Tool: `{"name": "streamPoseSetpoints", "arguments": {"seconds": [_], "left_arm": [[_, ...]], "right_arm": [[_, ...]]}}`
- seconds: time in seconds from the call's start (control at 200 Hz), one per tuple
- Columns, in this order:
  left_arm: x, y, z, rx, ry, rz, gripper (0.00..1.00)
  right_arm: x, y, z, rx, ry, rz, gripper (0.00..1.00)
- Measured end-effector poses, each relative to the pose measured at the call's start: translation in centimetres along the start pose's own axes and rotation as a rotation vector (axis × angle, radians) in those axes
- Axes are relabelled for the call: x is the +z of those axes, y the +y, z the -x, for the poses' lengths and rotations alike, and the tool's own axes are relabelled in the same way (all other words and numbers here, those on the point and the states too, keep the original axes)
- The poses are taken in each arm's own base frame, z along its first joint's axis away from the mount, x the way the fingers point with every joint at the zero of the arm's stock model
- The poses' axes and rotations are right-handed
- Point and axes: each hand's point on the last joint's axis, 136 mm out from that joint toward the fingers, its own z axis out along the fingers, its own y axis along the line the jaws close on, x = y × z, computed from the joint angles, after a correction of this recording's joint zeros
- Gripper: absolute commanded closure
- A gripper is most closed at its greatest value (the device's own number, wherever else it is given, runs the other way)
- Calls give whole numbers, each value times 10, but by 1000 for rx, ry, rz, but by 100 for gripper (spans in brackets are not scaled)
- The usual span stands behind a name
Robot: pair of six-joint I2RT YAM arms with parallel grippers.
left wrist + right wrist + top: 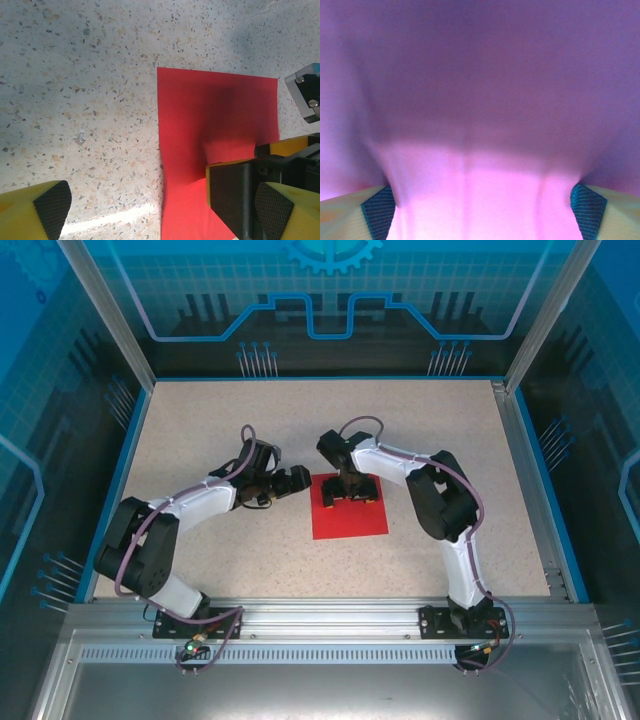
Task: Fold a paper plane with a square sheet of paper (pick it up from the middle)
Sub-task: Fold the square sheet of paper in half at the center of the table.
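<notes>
At the middle of the table (200,420), top view: the square sheet of paper (350,522) is seen lying flat, its edges roughly parallel to the table's (being square, it has no long axis). The right gripper (348,498) is set down on the sheet's far half, close to centre. The left gripper (295,480) is parked just beside the sheet's left edge, off the paper. The right arm is therefore judged the one placed for the middle pick-up.

Left wrist view: wide-spread jaws are noted, with yellow fingers (20,212) and black ribbed pads, and between them speckled stone-like tabletop, part of the sheet and a black finger of the right gripper. The paper is thin, matte and bright red. It is puckered upward where a black finger of the right gripper presses on it.

Right wrist view: the sheet is washed pink-violet by the camera. Jaws are spread wide, and each hatched pad (377,212) is planted on the paper, which is wrinkled and humped between them. A closed pinch is not yet made.
</notes>
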Motion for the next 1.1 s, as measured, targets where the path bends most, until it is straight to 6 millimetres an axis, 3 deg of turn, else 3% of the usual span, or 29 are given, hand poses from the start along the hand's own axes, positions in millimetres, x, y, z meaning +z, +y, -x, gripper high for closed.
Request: {"name": "streamPoseSetpoints", "arguments": {"seconds": [0.105, 0.285, 0.465, 0.66, 0.84, 0.995, 1.1], "left_arm": [[1, -1, 1, 0, 1, 1, 1], [1, -1, 2, -3, 7, 6, 1], [2, -1, 2, -5, 10, 13, 1], [1, 1, 1, -8, 18, 22, 1], [1, 2, 2, -8, 12, 28, 1], [0, 3, 4, -15, -3, 38, 1], [-1, 3, 5, -36, -7, 38, 1]], "right_arm": [[0, 0, 0, 2, 2, 6, 14], [-1, 1, 1, -1, 7, 6, 9], [-2, 1, 1, -16, 11, 9, 15], [-4, -1, 3, -18, 19, 12, 34], [-5, 1, 5, -36, 16, 21, 57], [-14, 5, 7, -37, -1, 51, 68], [-33, 12, 13, -29, -42, 127, 70]]}}
